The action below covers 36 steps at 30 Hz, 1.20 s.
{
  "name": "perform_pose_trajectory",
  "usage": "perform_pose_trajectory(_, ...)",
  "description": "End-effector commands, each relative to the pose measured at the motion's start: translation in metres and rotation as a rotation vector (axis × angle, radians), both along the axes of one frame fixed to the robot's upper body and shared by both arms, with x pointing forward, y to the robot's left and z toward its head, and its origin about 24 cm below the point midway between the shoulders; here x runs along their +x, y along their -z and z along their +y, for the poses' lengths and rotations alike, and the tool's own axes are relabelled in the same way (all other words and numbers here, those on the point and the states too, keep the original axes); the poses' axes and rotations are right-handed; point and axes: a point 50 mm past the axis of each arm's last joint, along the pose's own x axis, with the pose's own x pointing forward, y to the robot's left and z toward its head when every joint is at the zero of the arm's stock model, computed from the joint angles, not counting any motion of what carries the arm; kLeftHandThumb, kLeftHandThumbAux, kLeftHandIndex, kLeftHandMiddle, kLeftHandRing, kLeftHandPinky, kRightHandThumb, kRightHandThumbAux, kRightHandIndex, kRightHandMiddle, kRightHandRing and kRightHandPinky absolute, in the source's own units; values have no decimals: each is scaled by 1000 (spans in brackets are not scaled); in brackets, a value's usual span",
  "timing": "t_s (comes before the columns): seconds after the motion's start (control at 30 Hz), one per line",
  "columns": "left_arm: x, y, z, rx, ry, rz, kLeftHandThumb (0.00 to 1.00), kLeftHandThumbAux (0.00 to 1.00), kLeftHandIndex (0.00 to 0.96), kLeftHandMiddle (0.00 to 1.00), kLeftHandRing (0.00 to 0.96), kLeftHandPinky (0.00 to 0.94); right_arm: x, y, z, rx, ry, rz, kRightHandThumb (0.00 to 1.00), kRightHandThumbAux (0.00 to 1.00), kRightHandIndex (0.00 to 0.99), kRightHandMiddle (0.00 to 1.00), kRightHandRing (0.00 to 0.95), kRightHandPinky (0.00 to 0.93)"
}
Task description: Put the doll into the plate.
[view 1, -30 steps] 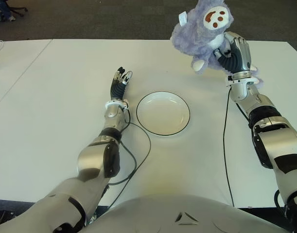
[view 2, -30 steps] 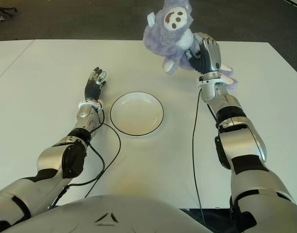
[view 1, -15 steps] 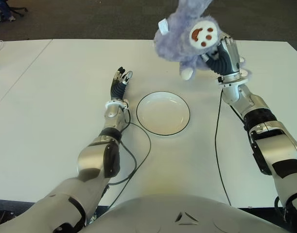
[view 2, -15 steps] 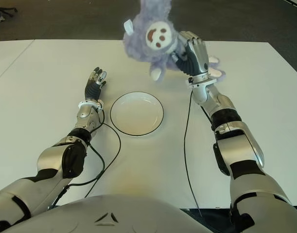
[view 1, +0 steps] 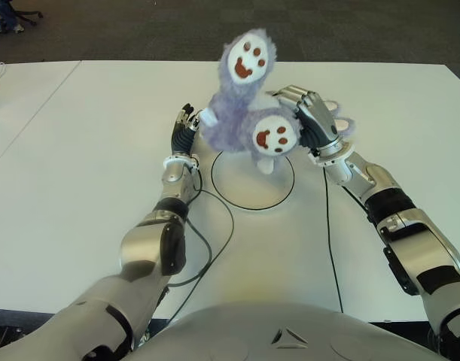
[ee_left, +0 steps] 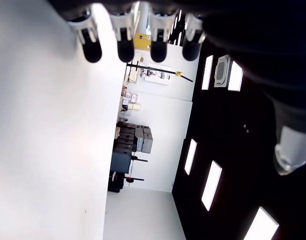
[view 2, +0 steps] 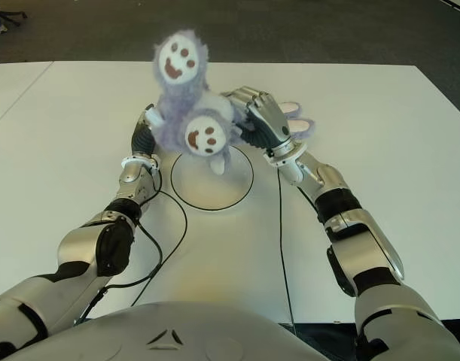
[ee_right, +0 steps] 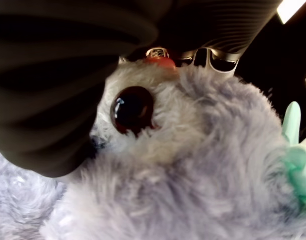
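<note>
1. Counter [view 1: 79,173]: white, carries plate.
2. Doll [view 1: 241,113]: purple plush, feet up, held in air over plate's far edge.
3. Plate [view 1: 245,197]: white, dark rim, betw. both hands.
4. Right hand [view 1: 312,124]: fingers closed round doll.
5. Left hand [view 1: 186,124]: just left of plate, fingers straight, holds nothing.

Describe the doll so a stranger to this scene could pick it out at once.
On the white table, find the round white plate with a dark rim, between the two arms. Above it the right hand grips the doll, the only fluffy lilac thing here, its white paw pads marked with brown spots.
</note>
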Motion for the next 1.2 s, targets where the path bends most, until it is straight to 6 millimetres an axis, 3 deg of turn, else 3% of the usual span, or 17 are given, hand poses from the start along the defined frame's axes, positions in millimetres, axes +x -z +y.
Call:
perform_pose_trajectory(0.03, -75, 87, -7, -63, -8, 435, 0, 537, 9, 28, 22, 32, -14, 0, 7, -103, -68, 54, 703, 713, 436, 892, 880, 883)
perform_pose_trajectory(0.13, -74, 85, -8, -58, -8, 422, 0, 536, 11, 29, 23, 31, -16, 0, 8, -127, -72, 74, 702, 714, 435, 895, 880, 883)
perform_pose_trajectory(0.87, -72, 85, -8, -43, -5, 436, 0, 536, 12, 27, 25, 30, -43, 53, 14, -292, -123, 357, 702, 715, 434, 902, 875, 876)
perform_pose_trajectory(1.2, -72, 84, -7, -61, -17, 411, 0, 529, 9, 22, 18, 32, -43, 59, 14, -304, -104, 394, 702, 714, 435, 896, 874, 875)
